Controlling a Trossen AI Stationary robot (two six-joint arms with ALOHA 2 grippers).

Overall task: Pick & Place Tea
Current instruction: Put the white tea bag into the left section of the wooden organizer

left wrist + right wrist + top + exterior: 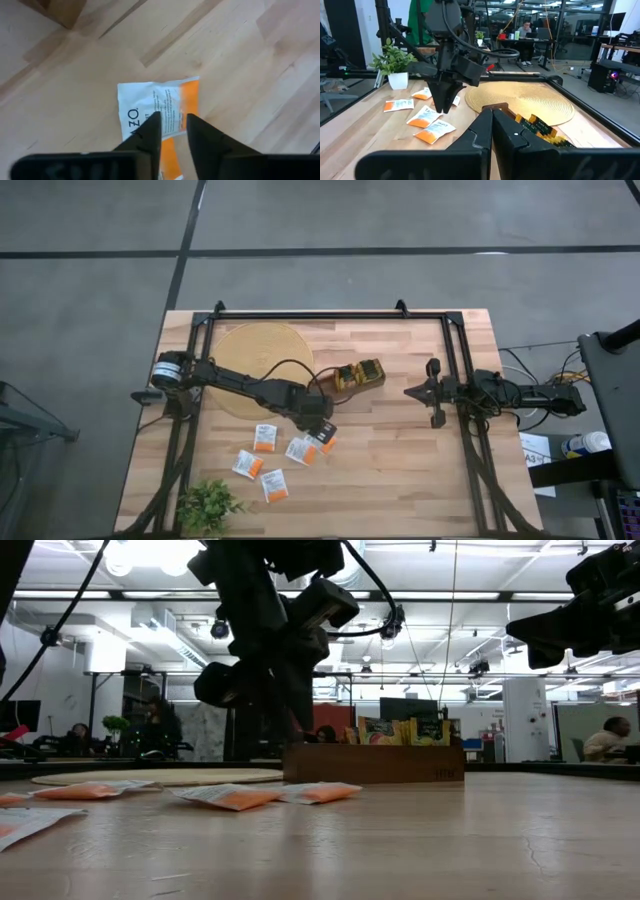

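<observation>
My left gripper [172, 131] hangs slightly parted, apparently empty, over a white-and-orange paper tea sachet [160, 107] at centre frame; five sachets remain untrayed.

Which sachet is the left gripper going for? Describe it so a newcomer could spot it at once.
Start at the wooden tray mid-table, then look toward the plant side. The sachet lies directly under the left gripper, white with an orange patch. Its neighbours lie uncovered; only this one sits beneath the slightly parted fingers.

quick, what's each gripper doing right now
left gripper: fingers slightly apart above a white-and-orange tea sachet, nothing held.
right gripper: shut, empty, waiting at the table's right side.
</observation>
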